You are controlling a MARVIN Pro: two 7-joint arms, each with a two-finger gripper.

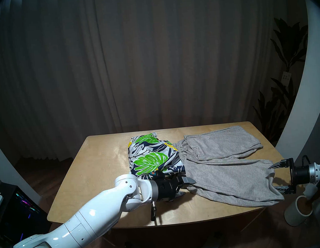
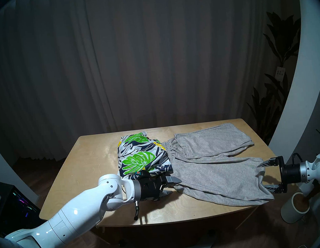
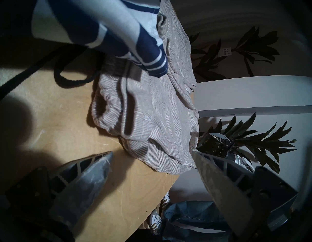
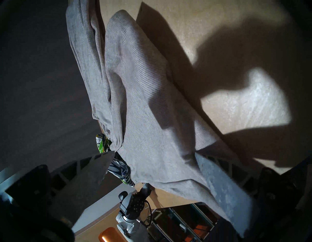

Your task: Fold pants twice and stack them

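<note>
The grey shorts (image 1: 223, 165) lie spread near the surface's (image 1: 94, 176) right edge, touching the folded leaf shorts (image 1: 152, 156). The left gripper (image 1: 184, 187) and right gripper (image 1: 275, 178) both have their jaws wide open at the shorts' two ends, holding nothing

Leaf-print shorts (image 1: 154, 156): near hem hidden behind left arm's wrist (image 1: 161, 189); blurred in left wrist view. Grey shorts (image 1: 228, 176): waistband tucked partly under them. White cylinder (image 1: 298, 212) below table: contents unclear.

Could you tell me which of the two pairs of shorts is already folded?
The leaf-print shorts, a compact bundle at the table's middle; the grey shorts still lie spread out, both legs extended.
</note>
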